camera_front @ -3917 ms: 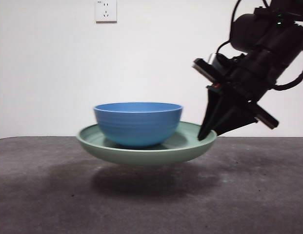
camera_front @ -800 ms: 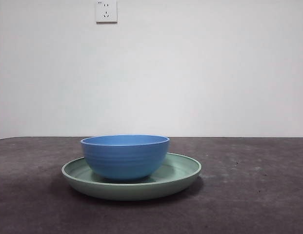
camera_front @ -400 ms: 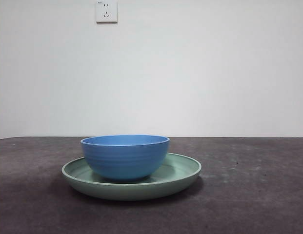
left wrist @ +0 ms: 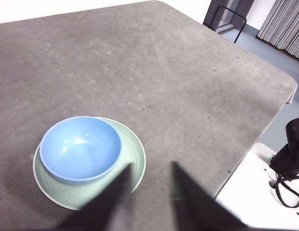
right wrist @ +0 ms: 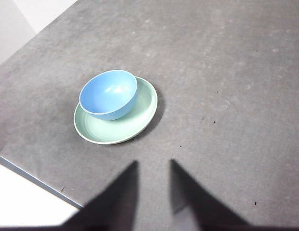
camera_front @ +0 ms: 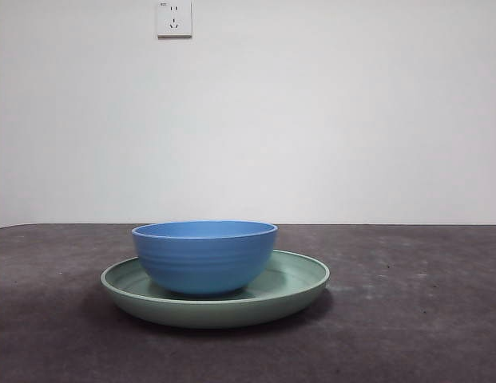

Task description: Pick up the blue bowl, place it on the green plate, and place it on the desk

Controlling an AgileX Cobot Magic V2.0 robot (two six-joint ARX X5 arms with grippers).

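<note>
The blue bowl sits upright inside the green plate, and the plate rests flat on the desk. Both arms are out of the front view. In the left wrist view the bowl on the plate lies below my left gripper, which is open, empty and raised well above the desk. In the right wrist view the bowl on the plate lies far below my right gripper, open and empty too.
A white wall with a socket stands behind the desk. The left wrist view shows the desk's rounded corner and edge, the other arm's white base and a dark frame on the floor beyond.
3.8 s ago a gripper held the plate with the bowl above the desk by its right rim. The plate now rests on the desk, lower and further left. The plate and bowl have not moved in the last second.
</note>
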